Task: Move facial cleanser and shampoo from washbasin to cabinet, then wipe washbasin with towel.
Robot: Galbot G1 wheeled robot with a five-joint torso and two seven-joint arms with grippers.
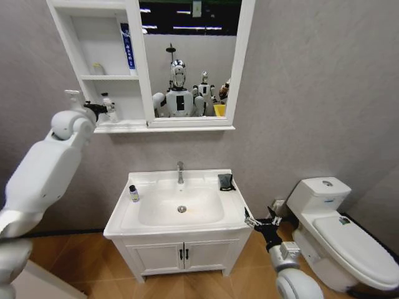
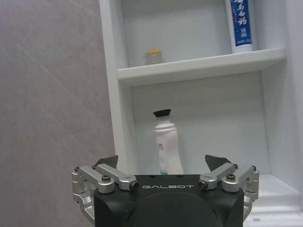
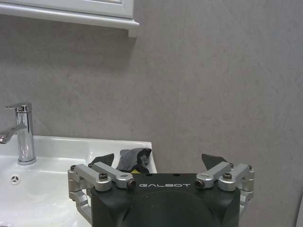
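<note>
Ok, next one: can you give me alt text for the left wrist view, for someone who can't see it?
The open left gripper faces the cabinet, where a white bottle with a black cap stands upright in the lower compartment just beyond the fingertips. On the shelf above sit a small yellow-lidded jar and a blue-and-white tube.

The left tool [image 2: 163, 165] hangs spread before the lowest compartment of the cabinet [image 1: 140, 75], where a white bottle with a black cap [image 2: 166, 144] stands upright toward the back; bare shelf lies beside it toward the mirror side. The shelf above carries a small jar [image 2: 153, 57] and a blue tube [image 2: 242, 23], with open space between them. On the washbasin [image 1: 234, 208], a small dark bottle [image 1: 133, 193] stands on the left rim, the tap [image 1: 180, 172] at the back centre, and the towel [image 1: 225, 182] on the right rear corner. The bowl lies open. The right tool [image 1: 252, 220] sits spread just beside the washbasin's right front corner.
</note>
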